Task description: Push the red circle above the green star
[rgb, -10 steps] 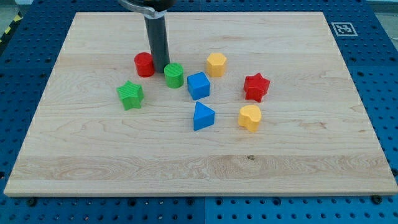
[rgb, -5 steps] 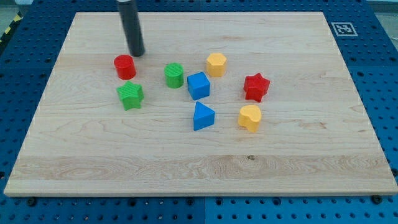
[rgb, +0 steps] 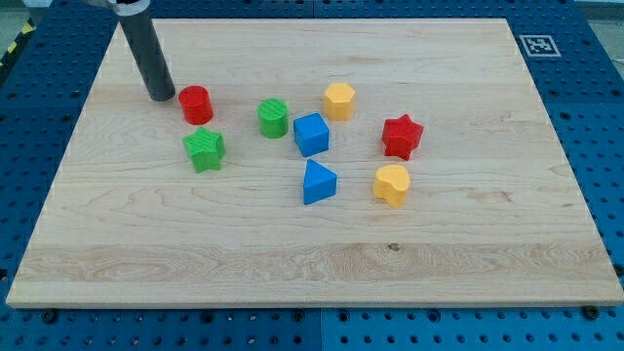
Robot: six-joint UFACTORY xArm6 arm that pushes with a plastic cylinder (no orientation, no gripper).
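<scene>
Starting from the view's bottom, the pale wooden board lay bare up to a yellow rounded plastic block and a blue plastic triangle. Beyond them sat the green plastic star, a red plastic star, a blue plastic cube and a green plastic cylinder, then a yellow plastic hexagon.

The red plastic circle stood just past the green star, toward the view's top and a touch to its left, apart from it, so it looked about placed. My tip rested just to the view's left of the circle, close but seemingly not touching. No claw existed here to be open or closed (only a straight rod).

I judged the circle light, stiff and apt to slide or spin away, so any nudge belonged low against its side, through the centre. The rod's upper end was cut off at the view's top.
</scene>
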